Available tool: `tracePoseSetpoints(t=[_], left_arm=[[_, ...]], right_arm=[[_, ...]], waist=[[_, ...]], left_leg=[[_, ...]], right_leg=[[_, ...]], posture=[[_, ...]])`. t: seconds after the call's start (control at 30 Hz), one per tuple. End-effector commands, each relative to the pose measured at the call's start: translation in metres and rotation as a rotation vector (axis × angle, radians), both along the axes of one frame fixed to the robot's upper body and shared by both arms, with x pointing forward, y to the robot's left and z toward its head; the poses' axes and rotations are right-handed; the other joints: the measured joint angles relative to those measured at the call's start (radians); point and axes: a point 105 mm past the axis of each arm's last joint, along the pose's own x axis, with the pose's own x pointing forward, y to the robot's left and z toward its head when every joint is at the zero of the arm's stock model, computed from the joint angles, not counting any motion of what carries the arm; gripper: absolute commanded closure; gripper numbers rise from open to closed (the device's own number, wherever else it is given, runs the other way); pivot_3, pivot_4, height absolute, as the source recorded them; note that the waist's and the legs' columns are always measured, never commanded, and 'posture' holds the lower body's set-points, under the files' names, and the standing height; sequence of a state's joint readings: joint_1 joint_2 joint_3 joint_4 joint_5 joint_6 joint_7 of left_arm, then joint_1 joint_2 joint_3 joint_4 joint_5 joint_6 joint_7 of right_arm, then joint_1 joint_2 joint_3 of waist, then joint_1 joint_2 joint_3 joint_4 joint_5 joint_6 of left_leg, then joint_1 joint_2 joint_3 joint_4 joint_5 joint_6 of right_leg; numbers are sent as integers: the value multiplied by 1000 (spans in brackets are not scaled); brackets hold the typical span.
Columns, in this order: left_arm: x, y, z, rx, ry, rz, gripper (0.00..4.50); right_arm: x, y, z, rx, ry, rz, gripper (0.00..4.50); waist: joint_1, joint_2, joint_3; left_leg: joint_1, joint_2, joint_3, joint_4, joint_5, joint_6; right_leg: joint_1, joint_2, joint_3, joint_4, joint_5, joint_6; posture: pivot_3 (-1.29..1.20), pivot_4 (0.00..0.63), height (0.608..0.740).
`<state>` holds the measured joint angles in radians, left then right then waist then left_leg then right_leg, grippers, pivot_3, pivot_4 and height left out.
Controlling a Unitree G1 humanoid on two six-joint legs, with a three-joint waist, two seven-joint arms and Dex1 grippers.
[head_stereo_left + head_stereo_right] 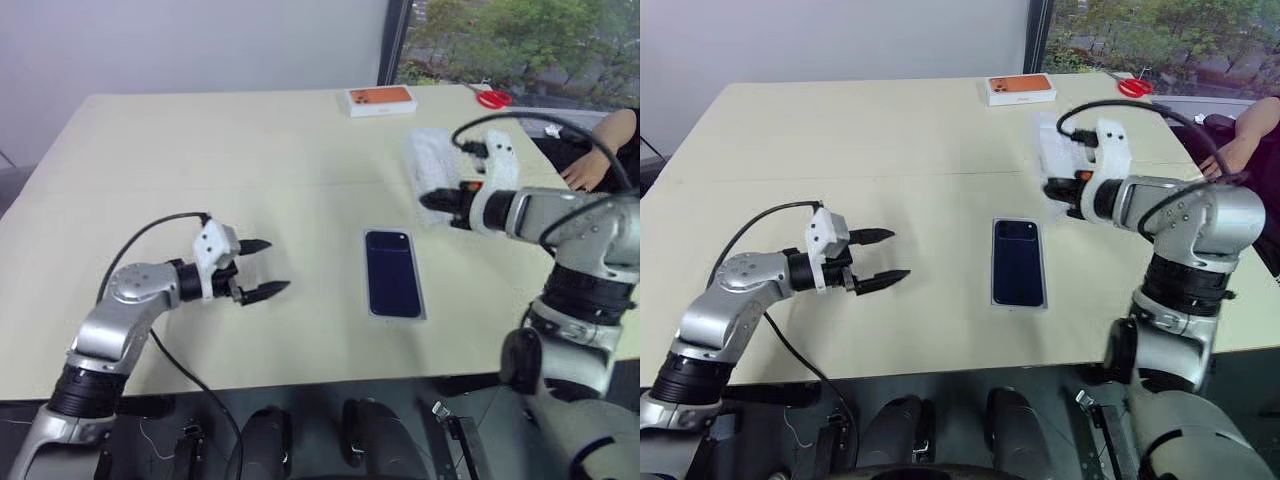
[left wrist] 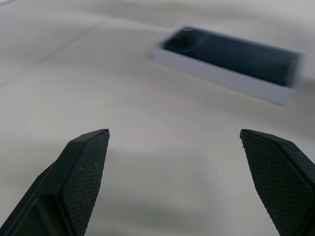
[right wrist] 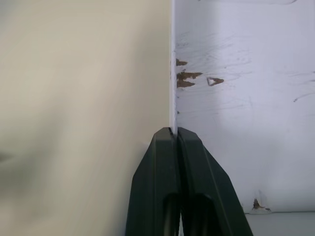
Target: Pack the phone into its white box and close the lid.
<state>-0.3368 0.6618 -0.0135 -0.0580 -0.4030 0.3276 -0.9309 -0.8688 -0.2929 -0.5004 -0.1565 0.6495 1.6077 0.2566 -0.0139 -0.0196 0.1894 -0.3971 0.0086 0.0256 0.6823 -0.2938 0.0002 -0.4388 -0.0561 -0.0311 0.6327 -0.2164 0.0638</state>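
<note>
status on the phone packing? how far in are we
Done: the phone already lies in the white box on the table. In hand: the right gripper is shut on one wall of the lid, held up off the table beside the box. The left gripper hangs open, holding nothing. Left: bring the lid over the box and press it down.
</note>
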Motion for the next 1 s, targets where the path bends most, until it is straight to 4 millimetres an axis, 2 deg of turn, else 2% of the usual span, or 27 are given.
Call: tracePoseSetpoints(t=[0.03, 0.1, 0.2, 0.27, 0.33, 0.43, 0.53, 0.63, 0.73, 0.87, 1.0], left_arm=[[11, 7, 16, -8, -83, 43, 0], [17, 10, 21, -27, -94, 69, 0], [21, 10, 20, -20, -102, 78, 0], [21, 9, 20, -20, -103, 75, 0], [20, 6, 19, -24, -104, 72, 0], [19, 2, 17, -23, -103, 65, 0], [18, -4, 17, -30, -98, 51, 0], [17, -15, 15, -35, -95, 19, 0], [19, -27, 11, -32, -92, -1, 0], [35, -49, 2, -27, -95, 20, 0], [44, -70, 6, -92, -87, -4, 0]], right_arm=[[-15, 25, 7, 139, -33, 93, 4457], [-26, 52, -9, 237, 34, 158, 4457], [-36, 76, -12, 393, 98, 179, 4457], [-42, 82, -11, 473, 171, 146, 4457], [-47, 87, -20, 539, 306, 88, 4457], [-50, 89, -37, 545, 421, -12, 4457], [-51, 88, -45, 564, 481, -81, 4457], [-53, 87, -48, 567, 503, -113, 3575], [-52, 86, -46, 574, 504, -131, 2038], [-47, 80, -39, 575, 473, -141, 13], [-40, 67, -27, 534, 389, -140, 13]], waist=[[1, 0, 0], [2, 0, 0], [-1, 1, 0], [-3, 1, 1], [-3, 1, 0], [-6, 1, 0], [-5, 1, 0], [-5, 1, 0], [-3, 1, 0], [2, 1, 0], [-1, 1, 0]], left_leg=[[0, 0, 0, 0, 0, 0], [0, 0, 0, 0, 0, 0], [-2, 0, 0, -1, 0, 0], [-6, -1, 2, 1, 0, -1], [-6, -2, 2, 1, 0, -1], [-6, -2, 2, 1, 0, 0], [-6, -2, 2, 1, 0, 0], [-6, 0, 2, 1, 0, 0], [-6, 0, 1, 1, 0, 0], [-6, 0, 1, 2, 0, 0], [-7, 0, 2, 2, 0, 0]], right_leg=[[0, 0, 0, 1, 0, 0], [0, -1, 0, 1, 0, 0], [-2, -2, 0, 1, 0, 0], [-6, -4, 0, 2, 1, -1], [-6, -6, 0, 2, 1, -1], [-5, -5, 0, 0, 1, 0], [-5, -4, 1, 0, 1, 0], [-5, -1, 1, 0, 1, 0], [-5, 0, 1, 0, 1, 0], [-5, 1, 1, 0, 1, 0], [-5, 1, 1, 0, 1, 0]], posture=[[0, 150, 740], [0, 150, 740], [0, 150, 740], [0, 150, 740], [0, 150, 740], [0, 150, 740], [0, 150, 740], [0, 150, 740], [0, 150, 740], [0, 150, 740], [0, 150, 740]])
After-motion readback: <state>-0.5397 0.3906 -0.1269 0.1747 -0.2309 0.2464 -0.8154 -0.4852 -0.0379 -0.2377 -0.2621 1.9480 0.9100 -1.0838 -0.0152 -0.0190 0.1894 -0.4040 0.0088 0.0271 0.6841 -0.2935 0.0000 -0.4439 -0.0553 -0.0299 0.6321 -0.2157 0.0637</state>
